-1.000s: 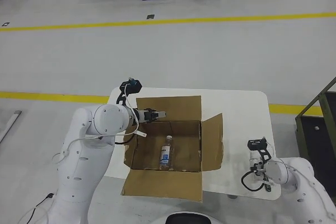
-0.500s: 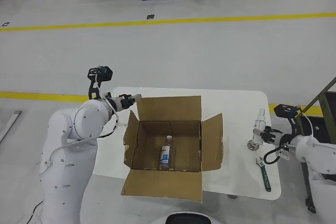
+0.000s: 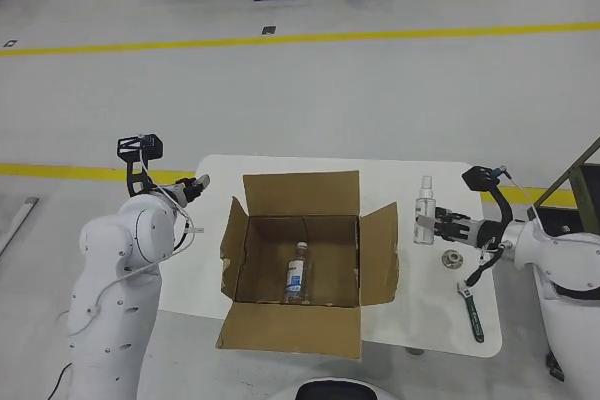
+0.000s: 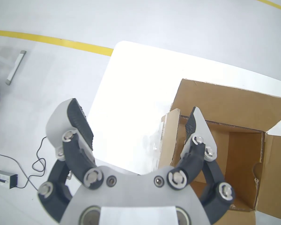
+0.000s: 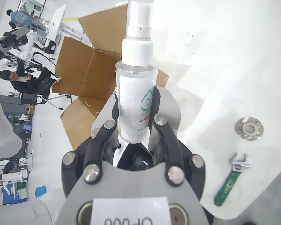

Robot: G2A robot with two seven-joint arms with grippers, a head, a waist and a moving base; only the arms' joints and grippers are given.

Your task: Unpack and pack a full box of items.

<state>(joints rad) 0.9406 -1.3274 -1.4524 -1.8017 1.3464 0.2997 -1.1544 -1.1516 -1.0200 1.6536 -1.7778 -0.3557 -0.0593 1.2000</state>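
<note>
An open cardboard box stands in the middle of the white table. A clear bottle lies on the box floor. My right gripper is shut on a clear spray bottle, held level over the table just right of the box's right flap. My left gripper hangs open and holds nothing, above the table's left edge beside the box's left flap.
A round metal flange and a green-handled adjustable wrench lie on the table's right side. A dark metal rack stands to the right of the table. Bare tabletop lies behind the box.
My left gripper has pulled away from the box's back-left corner, out to the left. My right gripper took the spray bottle from the table's right edge and carried it left toward the box.
</note>
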